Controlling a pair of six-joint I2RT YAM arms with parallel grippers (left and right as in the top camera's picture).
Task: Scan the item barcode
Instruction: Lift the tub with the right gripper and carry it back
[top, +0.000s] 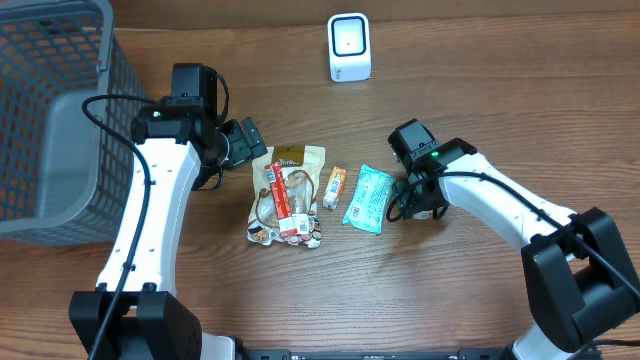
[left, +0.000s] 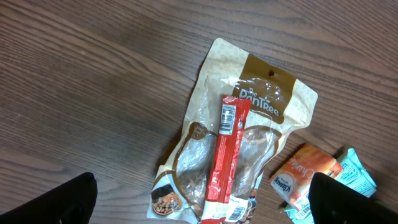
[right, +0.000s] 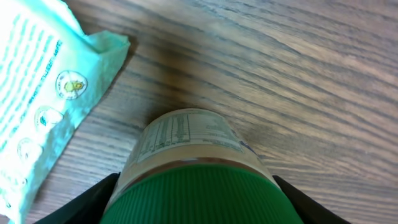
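Observation:
A jar (right: 186, 137) with a ribbed green lid and a pale printed label lies between the fingers of my right gripper (right: 196, 199), which are opening on both sides of it. In the overhead view this gripper (top: 420, 195) sits low over the table, right of the teal packet (top: 368, 198), and it hides the jar. The white scanner (top: 349, 47) stands at the back of the table. My left gripper (top: 245, 140) hovers open over a brown snack pouch (left: 249, 124), its fingers (left: 62, 199) far apart. A red stick pack (left: 227, 155) with a barcode lies on the pouch.
An orange packet (top: 334, 187) lies between the pouch and the teal packet. A grey mesh basket (top: 60, 120) fills the left end of the table, close behind the left arm.

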